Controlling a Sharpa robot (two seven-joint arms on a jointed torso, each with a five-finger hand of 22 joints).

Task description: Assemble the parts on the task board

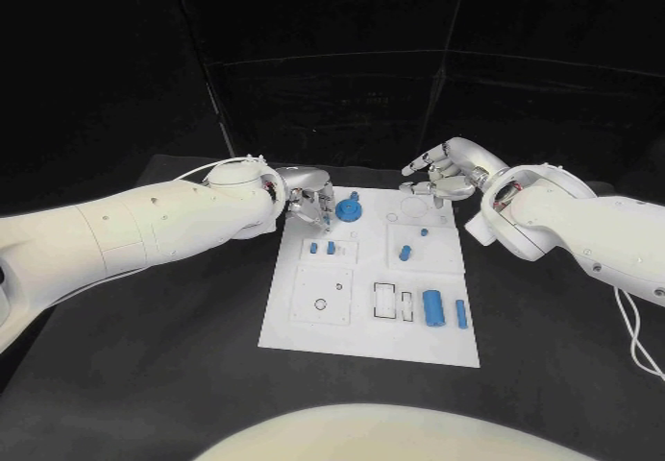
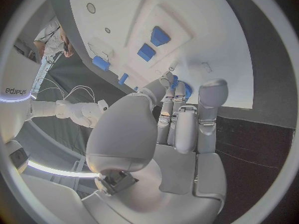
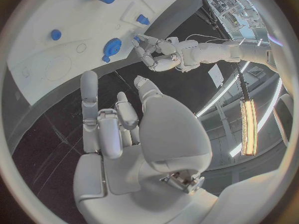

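The blue cylinder (image 1: 433, 307) lay lengthwise along the task board (image 1: 372, 348). The left hand (image 1: 307, 204) pinched a round blue part (image 1: 348, 208); the right hand (image 1: 441, 171) hung spread, empty.

Both arms are glossy white, built of rounded shell segments. The left arm (image 1: 138, 230) shows small dark screw holes along its casing and thin white cables looping at the wrist. The right arm (image 1: 582, 235) trails a white cable. The left hand (image 1: 307, 197) and right hand (image 1: 446, 168) are silver, with pale grey padded palms and fingers.

A white task board (image 1: 363, 331) lies flat mid-table, small blue parts (image 1: 433, 308) scattered across it.
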